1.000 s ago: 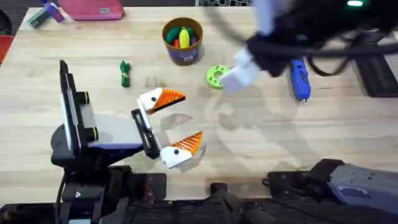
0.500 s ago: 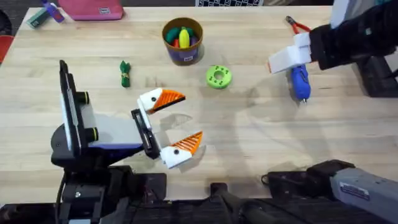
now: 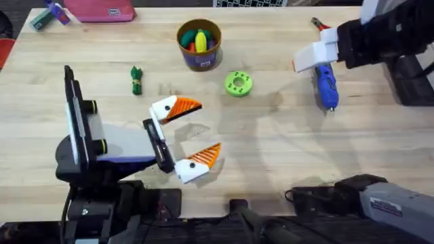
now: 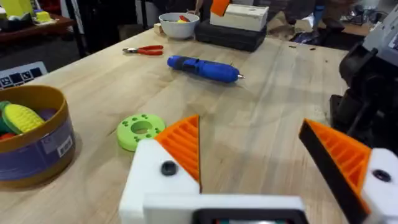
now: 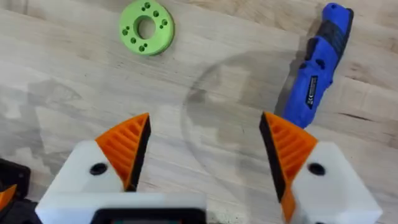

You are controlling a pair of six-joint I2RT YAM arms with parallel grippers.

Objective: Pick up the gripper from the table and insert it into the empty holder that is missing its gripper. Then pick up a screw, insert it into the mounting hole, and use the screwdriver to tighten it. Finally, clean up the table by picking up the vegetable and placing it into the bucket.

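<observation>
A: Jaws status?
B: Left gripper low at near-left of the desk, jaws spread, nothing held. Right gripper up at far right, jaws spread too, empty.
A: Parts?
B: Screwdriver lies flat at far right, just beside the right gripper. Vegetable far left on the desk. Bucket far centre, toys inside. Green disc near it.
</observation>
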